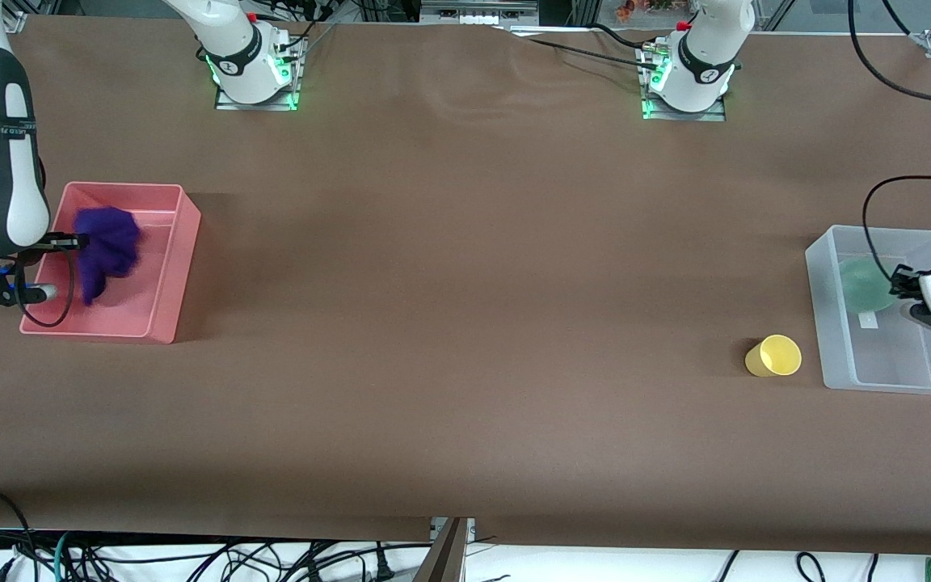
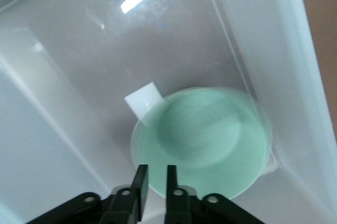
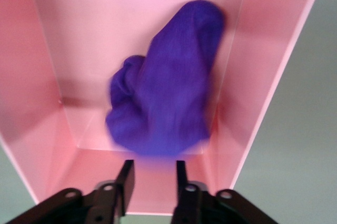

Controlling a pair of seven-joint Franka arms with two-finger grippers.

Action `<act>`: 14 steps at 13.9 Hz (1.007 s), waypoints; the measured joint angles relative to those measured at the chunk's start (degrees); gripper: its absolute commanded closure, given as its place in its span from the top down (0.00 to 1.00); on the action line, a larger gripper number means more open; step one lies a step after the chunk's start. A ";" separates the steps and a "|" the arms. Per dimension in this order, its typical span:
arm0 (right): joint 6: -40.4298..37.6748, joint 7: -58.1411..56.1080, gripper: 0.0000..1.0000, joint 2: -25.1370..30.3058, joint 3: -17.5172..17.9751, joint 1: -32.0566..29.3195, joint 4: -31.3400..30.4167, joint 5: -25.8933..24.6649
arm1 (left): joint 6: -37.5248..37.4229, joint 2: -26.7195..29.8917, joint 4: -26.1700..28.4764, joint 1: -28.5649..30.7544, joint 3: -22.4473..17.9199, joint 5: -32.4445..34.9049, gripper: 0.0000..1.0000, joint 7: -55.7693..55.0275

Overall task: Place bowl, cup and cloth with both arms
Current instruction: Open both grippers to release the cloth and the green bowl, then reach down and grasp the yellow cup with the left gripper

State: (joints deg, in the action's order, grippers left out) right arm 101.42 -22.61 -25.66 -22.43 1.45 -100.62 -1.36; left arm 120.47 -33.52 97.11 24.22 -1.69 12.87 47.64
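The purple cloth [image 1: 106, 249] is in the air inside the pink bin [image 1: 184, 259], just off my right gripper [image 1: 76, 240]. In the right wrist view the cloth [image 3: 168, 81] looks smeared below the gripper [image 3: 152, 162], whose fingers are open with nothing between them. The mint-green bowl [image 1: 864, 284] is in the clear bin [image 1: 878, 386], beside my left gripper [image 1: 900, 284]. In the left wrist view the bowl [image 2: 202, 139] shows face-up and smeared under the gripper [image 2: 157, 167], whose fingers stand slightly apart and hold nothing. The yellow cup [image 1: 774, 356] sits on the table beside the clear bin.
The pink bin's walls [image 3: 31, 76] rise around the cloth at the right arm's end of the table. The clear bin's wall [image 2: 274, 50] has a white label [image 2: 143, 100] on its floor next to the bowl. Brown table cover spans between the bins.
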 measured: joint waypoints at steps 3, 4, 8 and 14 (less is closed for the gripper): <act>-3.91 -0.10 1.00 3.13 2.50 0.14 6.23 0.86 | -1.07 0.88 -1.72 -0.60 1.30 -0.07 1.00 0.18; -6.96 -0.07 1.00 4.34 4.57 0.23 10.02 0.88 | -2.70 1.74 -2.91 -0.58 2.72 -0.21 1.00 0.20; -14.21 0.24 1.00 9.09 13.87 0.76 19.97 0.05 | -9.35 4.04 -9.35 -2.18 11.81 -2.52 0.99 -1.82; -13.59 0.02 1.00 14.44 16.27 0.83 24.55 -0.96 | 1.73 -7.31 -12.60 -7.88 12.50 -4.18 0.71 -5.24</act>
State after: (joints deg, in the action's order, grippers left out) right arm 87.83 -22.60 -11.21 -6.17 2.28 -76.07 -2.32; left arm 122.20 -40.83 84.51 16.34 10.80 8.68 42.40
